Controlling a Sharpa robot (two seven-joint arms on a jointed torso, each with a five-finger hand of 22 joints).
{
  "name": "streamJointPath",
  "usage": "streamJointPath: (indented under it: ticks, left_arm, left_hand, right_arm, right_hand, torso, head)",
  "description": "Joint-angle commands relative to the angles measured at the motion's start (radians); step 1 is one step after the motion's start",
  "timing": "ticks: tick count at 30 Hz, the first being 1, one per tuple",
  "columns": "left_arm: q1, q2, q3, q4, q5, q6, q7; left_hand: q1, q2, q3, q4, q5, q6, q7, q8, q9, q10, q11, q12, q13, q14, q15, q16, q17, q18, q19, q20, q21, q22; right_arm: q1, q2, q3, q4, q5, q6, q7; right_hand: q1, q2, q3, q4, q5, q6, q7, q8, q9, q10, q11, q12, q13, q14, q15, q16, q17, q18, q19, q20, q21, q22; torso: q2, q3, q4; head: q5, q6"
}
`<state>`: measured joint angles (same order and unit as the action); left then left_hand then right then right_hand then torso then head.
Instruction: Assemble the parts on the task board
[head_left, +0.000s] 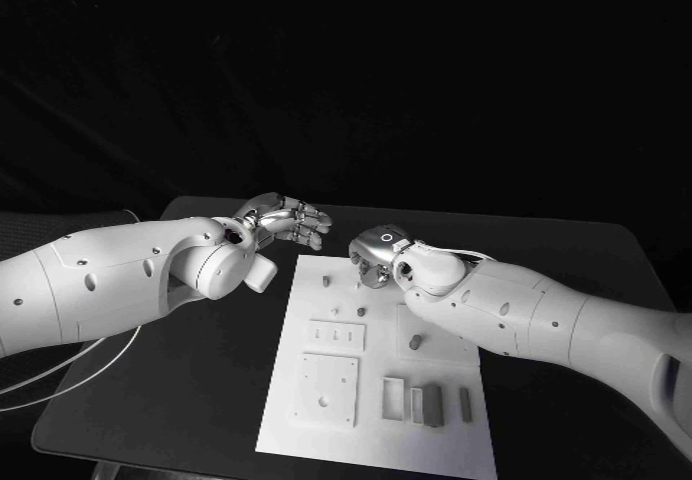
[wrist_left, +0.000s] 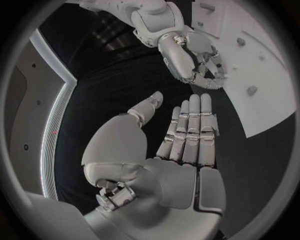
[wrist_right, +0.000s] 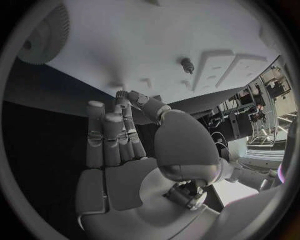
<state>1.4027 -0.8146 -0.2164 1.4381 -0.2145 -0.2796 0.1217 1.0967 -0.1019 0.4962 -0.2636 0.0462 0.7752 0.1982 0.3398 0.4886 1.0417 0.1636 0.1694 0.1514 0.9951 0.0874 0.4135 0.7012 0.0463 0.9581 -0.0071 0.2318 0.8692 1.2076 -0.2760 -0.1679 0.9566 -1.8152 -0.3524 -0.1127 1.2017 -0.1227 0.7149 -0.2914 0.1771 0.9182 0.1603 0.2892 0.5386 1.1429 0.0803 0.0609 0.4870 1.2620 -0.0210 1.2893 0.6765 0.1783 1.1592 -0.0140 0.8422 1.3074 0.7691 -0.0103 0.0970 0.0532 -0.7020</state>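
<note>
Centrally, white task board (head_left: 378, 440) lies flat on black bench (head_left: 173, 400). Small grey parts (head_left: 415, 342) scattered on board; upright blocks (head_left: 431, 404) grouped near its near right corner. Left robot hand (head_left: 284, 220) hovers over bench just beyond board's far left corner, fingers straight and close together, thumb apart, holding nothing. Right robot hand (head_left: 378, 258) sits above board's far edge, fingers curled towards the thumb, small ribbed gear in grasp.

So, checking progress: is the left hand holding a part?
No, the left hand lies flat with fingers straight over the black table, holding nothing.
</note>
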Motion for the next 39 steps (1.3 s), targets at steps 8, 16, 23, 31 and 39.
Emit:
streamJointPath:
  ticks: [8, 16, 23, 31, 39]
  left_arm:
    - [0.002, 0.005, 0.001, -0.004, -0.004, -0.003, 0.006]
    - [0.002, 0.005, 0.001, -0.003, -0.004, -0.004, 0.005]
    - [0.002, 0.003, 0.001, -0.002, -0.004, -0.005, 0.005]
    - [0.002, 0.004, 0.001, -0.002, -0.004, -0.005, 0.005]
    - [0.002, 0.005, 0.001, -0.002, -0.004, -0.005, 0.005]
  left_hand:
    - [0.000, -0.006, 0.001, 0.004, 0.003, -0.006, 0.004, -0.005, 0.002, -0.008, 0.001, -0.006, 0.002, 0.005, 0.001, -0.003, 0.002, 0.015, 0.000, -0.003, -0.003, 0.002]
    - [0.001, -0.006, 0.001, 0.004, 0.003, -0.006, 0.004, -0.005, 0.002, -0.008, 0.001, -0.006, 0.002, 0.005, 0.000, -0.004, 0.003, 0.015, 0.000, -0.004, -0.003, 0.002]
    - [0.001, -0.006, 0.001, 0.004, 0.003, -0.007, 0.004, -0.005, 0.002, -0.008, 0.001, -0.006, 0.002, 0.005, 0.000, -0.005, 0.003, 0.015, 0.000, -0.004, -0.004, 0.002]
    - [0.001, -0.006, 0.001, 0.004, 0.003, -0.007, 0.004, -0.006, 0.002, -0.008, 0.001, -0.006, 0.002, 0.005, 0.000, -0.005, 0.004, 0.015, 0.000, -0.004, -0.004, 0.002]
    - [0.001, -0.006, 0.001, 0.004, 0.003, -0.007, 0.004, -0.006, 0.002, -0.008, 0.001, -0.007, 0.003, 0.006, 0.000, -0.006, 0.005, 0.015, 0.001, -0.004, -0.004, 0.003]
  right_arm:
    - [-0.002, 0.001, -0.001, 0.000, 0.018, 0.002, 0.020]
    - [-0.002, 0.001, -0.001, 0.002, 0.028, 0.005, 0.023]
    - [-0.002, 0.000, -0.001, 0.005, 0.035, 0.007, 0.027]
    - [-0.002, 0.001, -0.001, 0.002, 0.039, 0.018, 0.028]
    - [-0.002, 0.007, -0.002, -0.015, 0.042, 0.027, 0.028]
  right_hand:
    - [0.003, -0.011, 0.007, 0.001, -0.004, -0.037, 0.013, -0.024, -0.012, 0.005, 0.023, 0.002, -0.030, -0.009, 0.012, 0.004, -0.002, 0.084, -0.013, 0.003, 0.000, 0.019]
    - [0.003, -0.013, 0.006, 0.002, -0.004, -0.041, 0.013, -0.027, -0.014, 0.000, 0.025, 0.002, -0.035, -0.011, 0.015, 0.004, -0.003, 0.084, -0.015, 0.004, -0.001, 0.019]
    - [0.004, -0.004, 0.008, 0.003, -0.004, -0.039, 0.012, -0.026, -0.015, 0.000, 0.026, 0.004, -0.040, -0.011, 0.016, 0.005, -0.003, 0.084, -0.015, 0.005, 0.000, 0.019]
    - [0.001, -0.004, 0.006, 0.002, -0.004, -0.036, 0.012, -0.024, -0.015, 0.003, 0.025, 0.005, -0.043, -0.012, 0.015, 0.006, -0.003, 0.084, -0.016, 0.005, 0.001, 0.019]
    - [-0.005, -0.008, 0.006, 0.005, -0.004, -0.044, 0.014, -0.028, -0.019, -0.004, 0.028, 0.003, -0.052, -0.017, 0.018, 0.005, -0.005, 0.084, -0.021, 0.008, -0.002, 0.019]
  torso:
    - [0.000, 0.0001, 0.0007]
    - [0.000, -0.0005, 0.0006]
    - [0.000, -0.0005, 0.0005]
    - [0.000, -0.0003, 0.0006]
    - [0.001, 0.0001, 0.0008]
  head:
    - [0.000, -0.005]
    - [0.001, -0.006]
    - [0.002, -0.007]
    - [0.003, -0.006]
    - [0.003, -0.006]
